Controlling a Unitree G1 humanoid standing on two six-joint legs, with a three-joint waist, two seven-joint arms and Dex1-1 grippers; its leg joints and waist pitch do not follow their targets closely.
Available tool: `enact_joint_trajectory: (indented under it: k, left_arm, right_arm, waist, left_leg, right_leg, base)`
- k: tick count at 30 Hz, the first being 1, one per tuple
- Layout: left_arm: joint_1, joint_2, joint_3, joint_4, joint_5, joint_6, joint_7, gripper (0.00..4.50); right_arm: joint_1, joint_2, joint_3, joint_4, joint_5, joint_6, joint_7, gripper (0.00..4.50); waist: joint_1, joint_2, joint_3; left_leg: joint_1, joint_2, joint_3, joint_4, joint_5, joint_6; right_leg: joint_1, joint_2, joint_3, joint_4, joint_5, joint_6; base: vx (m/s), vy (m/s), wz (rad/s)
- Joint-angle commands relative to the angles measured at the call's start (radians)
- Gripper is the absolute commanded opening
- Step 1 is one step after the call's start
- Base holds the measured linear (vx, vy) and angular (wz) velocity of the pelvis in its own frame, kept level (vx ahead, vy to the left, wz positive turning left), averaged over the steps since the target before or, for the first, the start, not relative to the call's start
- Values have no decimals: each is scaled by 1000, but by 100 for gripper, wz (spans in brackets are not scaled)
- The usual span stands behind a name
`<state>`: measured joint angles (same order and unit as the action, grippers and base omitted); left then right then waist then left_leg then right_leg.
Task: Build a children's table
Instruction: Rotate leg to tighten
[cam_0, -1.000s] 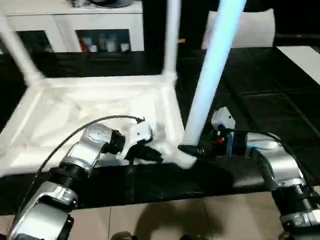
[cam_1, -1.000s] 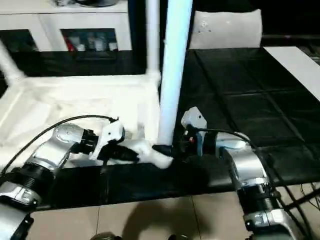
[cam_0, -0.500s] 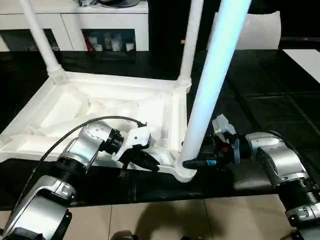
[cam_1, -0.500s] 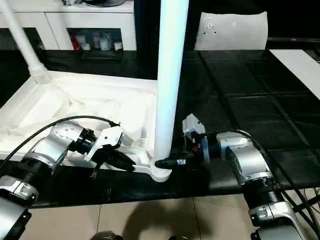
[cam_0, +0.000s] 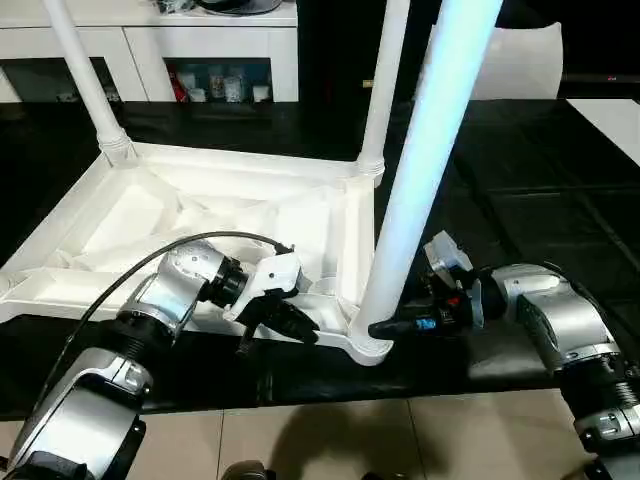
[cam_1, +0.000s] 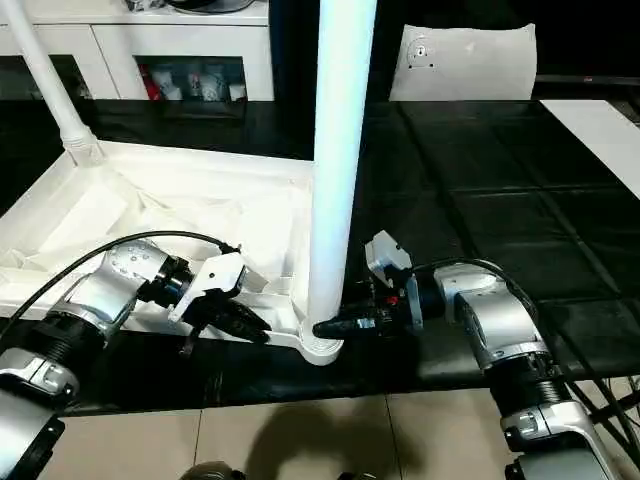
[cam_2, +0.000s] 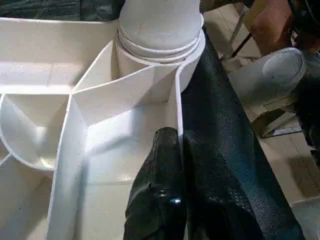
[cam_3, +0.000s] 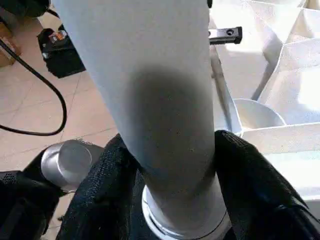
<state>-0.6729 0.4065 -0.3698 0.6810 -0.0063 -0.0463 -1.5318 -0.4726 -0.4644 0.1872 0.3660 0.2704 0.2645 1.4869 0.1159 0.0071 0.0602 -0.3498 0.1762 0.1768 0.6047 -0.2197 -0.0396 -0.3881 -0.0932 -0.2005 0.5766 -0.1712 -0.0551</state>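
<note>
The children's table (cam_0: 200, 215) lies upside down on a black surface, ribbed underside up. Three white legs stand in its corner sockets: far left (cam_0: 88, 85), far right (cam_0: 383, 85) and near right (cam_0: 425, 150). My left gripper (cam_0: 300, 325) is shut on the table's near rim just left of the near right socket; in the left wrist view its fingers (cam_2: 162, 170) straddle the rim wall. At the base of the near right leg (cam_3: 150, 75), my right gripper (cam_0: 385, 327) has one black finger (cam_3: 250, 175) pressed to each side.
A white cabinet with glass doors (cam_0: 200, 45) stands behind the table. A white panel (cam_0: 520, 65) leans at the back right, and a flat white board (cam_0: 610, 110) lies at the right edge. Tiled floor (cam_0: 320, 440) shows below the black surface's near edge.
My right gripper's fingers have closed in on the base of the near right leg. The camera has shifted and steadied. My left gripper has kept its hold on the rim.
</note>
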Motion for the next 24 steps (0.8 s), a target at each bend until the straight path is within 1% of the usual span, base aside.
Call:
enact_joint_trajectory:
  k: [1,2,3,4,5,6,7,9,10,11,12,13,14,15,16,17,18,19,20,21,22,23,24]
  left_arm:
    - [-14,-12,-22,-6,4,-5,-28,0]
    - [-10,-21,-11,-9,-3,12,-8,0]
    - [-7,-28,-4,-11,-8,25,8,0]
    - [-1,-36,5,-19,-15,46,27,0]
    - [-1,-36,5,-20,-15,48,28,0]
    - [4,-51,18,-27,-16,81,76,0]
    - [5,-64,29,-29,-16,109,117,0]
    - [5,-76,38,-30,-15,131,152,0]
    - [5,-94,51,-34,-16,157,199,0]
    - [4,-111,61,-39,-14,180,243,0]
    - [3,-132,71,-49,-14,208,285,0]
    - [2,-153,83,-58,-15,239,328,0]
    - [1,-158,85,-58,-15,244,338,0]
    - [-13,-203,110,-61,-15,290,429,0]
    - [-21,-236,128,-68,-18,327,494,0]
    - [-28,-258,140,-70,-19,347,537,0]
    - [-36,-286,153,-70,-21,366,586,0]
    - [-45,-314,167,-66,-21,377,639,0]
    - [-45,-314,167,-66,-21,377,639,0]
    - [-60,-357,186,-57,-22,385,713,0]
    - [-64,-378,194,-54,-20,383,752,0]
    - [-66,-393,198,-52,-17,378,779,0]
    - [-65,-399,196,-52,-15,375,784,0]
  right_arm:
    - [0,-3,13,-20,19,21,8,201]
    - [15,6,6,-41,29,41,-12,200]
    - [26,13,-1,-56,37,56,-30,199]
    - [39,27,-12,-73,46,82,-65,199]
    - [40,28,-13,-74,46,85,-69,199]
    - [62,53,-26,-99,49,107,-129,199]
    - [77,73,-34,-114,43,113,-178,199]
    - [91,90,-39,-126,35,116,-220,199]
    - [107,115,-41,-141,18,118,-281,199]
    - [120,140,-40,-151,-9,115,-345,199]
    - [131,169,-38,-161,-32,133,-417,199]
    - [138,197,-38,-169,-50,152,-480,198]
    - [138,203,-39,-169,-52,156,-493,197]
    - [135,263,-53,-167,-76,198,-610,197]
    - [128,306,-59,-163,-91,219,-688,196]
    - [120,334,-63,-155,-103,229,-739,195]
    - [105,371,-70,-137,-117,246,-809,195]
    - [85,408,-85,-114,-121,265,-871,195]
    - [85,408,-85,-114,-121,265,-871,195]
    - [50,467,-116,-69,-124,288,-971,195]
    - [37,489,-122,-53,-121,281,-993,195]
    - [27,506,-125,-39,-120,267,-1007,195]
    - [23,511,-125,-33,-121,255,-1012,229]
  waist:
    - [-6,-9,-70]
    - [-6,-1,-69]
    - [-5,-3,-69]
    - [-6,-1,-67]
    - [-6,-2,-67]
    - [-7,-2,-64]
    - [-9,-4,-63]
    - [-15,-6,-56]
    - [-17,-4,-54]
    - [-21,-6,-55]
    - [-28,-6,-53]
    - [-37,-6,-49]
    - [-42,-6,-47]
    - [-51,-7,-47]
    - [-55,-4,-46]
    - [-71,-4,-41]
    - [-75,-2,-42]
    - [-90,0,-44]
    - [-97,0,-45]
    - [-104,2,-48]
    - [-112,4,-49]
    - [-114,4,-50]
    - [-117,3,-52]
  left_leg:
    - [4,86,-28,-68,-73,70]
    - [5,87,-30,-69,-74,67]
    - [5,87,-29,-69,-76,66]
    - [4,87,-30,-70,-83,60]
    - [6,88,-29,-71,-91,57]
    - [6,84,-29,-72,-111,50]
    - [7,84,-28,-73,-117,44]
    - [11,75,-28,-74,-155,24]
    - [15,73,-30,-75,-163,14]
    - [15,71,-30,-74,-162,10]
    - [13,70,-32,-76,-170,5]
    - [16,67,-34,-76,-191,3]
    - [15,70,-36,-78,-200,1]
    - [15,71,-38,-79,-213,-3]
    - [22,71,-37,-78,-224,-5]
    - [24,69,-40,-77,-253,-12]
    - [29,68,-42,-75,-270,-14]
    - [26,65,-46,-74,-282,-7]
    - [22,67,-47,-76,-282,-5]
    - [21,71,-49,-79,-286,1]
    - [19,72,-51,-80,-285,-1]
    - [18,73,-51,-81,-277,3]
    - [14,74,-50,-82,-263,10]
  right_leg:
    - [61,-104,98,-70,-270,-85]
    - [60,-103,98,-70,-267,-88]
    - [60,-103,98,-71,-265,-88]
    - [61,-104,99,-72,-267,-89]
    - [59,-104,98,-75,-278,-86]
    - [60,-105,96,-81,-311,-78]
    - [60,-104,96,-85,-329,-69]
    - [58,-105,88,-104,-435,-34]
    - [56,-103,85,-113,-474,-13]
    - [56,-104,84,-113,-480,-8]
    - [58,-103,81,-118,-497,4]
    - [56,-101,77,-123,-515,13]
    - [57,-100,76,-123,-521,18]
    - [58,-99,75,-125,-528,25]
    - [52,-101,72,-131,-536,22]
    - [52,-100,65,-136,-562,25]
    - [51,-101,60,-141,-577,29]
    - [58,-102,55,-146,-573,38]
    - [59,-102,57,-144,-562,37]
    - [59,-102,61,-142,-536,31]
    - [58,-103,63,-137,-509,12]
    - [59,-104,66,-136,-492,6]
    - [61,-105,70,-132,-467,-2]
  base:
    - [0,0,0]
    - [0,0,0]
    - [0,0,0]
    - [0,0,0]
    - [0,0,0]
    - [0,0,0]
    - [0,0,0]
    - [0,0,0]
    - [0,0,0]
    - [0,0,0]
    - [0,0,0]
    - [0,0,0]
    - [0,0,0]
    - [0,0,0]
    - [0,0,0]
    - [0,0,0]
    - [0,0,0]
    - [0,0,0]
    - [0,0,0]
    - [0,0,0]
    - [0,0,0]
    - [0,0,0]
    - [0,0,0]
